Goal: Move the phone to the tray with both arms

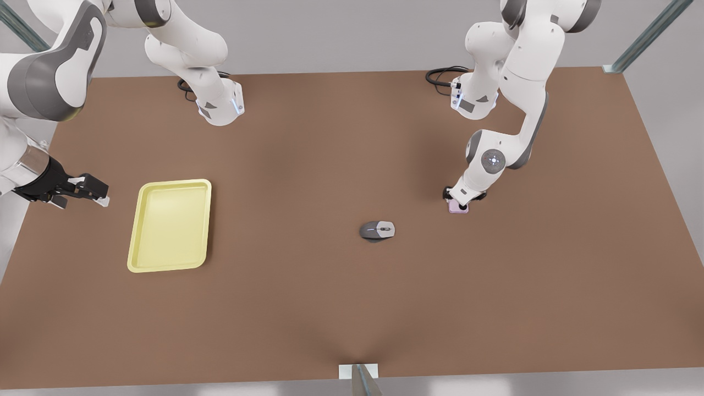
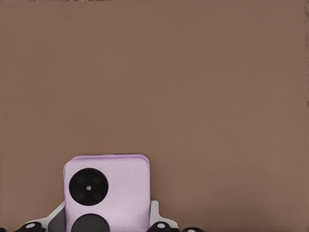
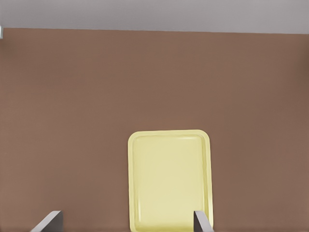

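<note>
The pale pink phone (image 1: 458,207) lies flat on the brown table at the front view's right, its two black circles facing up in the left wrist view (image 2: 107,186). My left gripper (image 1: 460,201) points straight down on it, and its fingers (image 2: 154,215) press against the phone's two sides. The pale yellow tray (image 1: 170,225) sits on the table at the front view's left with nothing in it, and the right wrist view looks down its length (image 3: 169,179). My right gripper (image 1: 98,193) hovers open just left of the tray, fingers (image 3: 202,221) spread wide.
A grey computer mouse (image 1: 377,230) lies mid-table between phone and tray, closer to the phone. Both arm bases (image 1: 220,104) stand along the far edge with black cables beside them. A metal post (image 1: 360,379) rises at the near edge.
</note>
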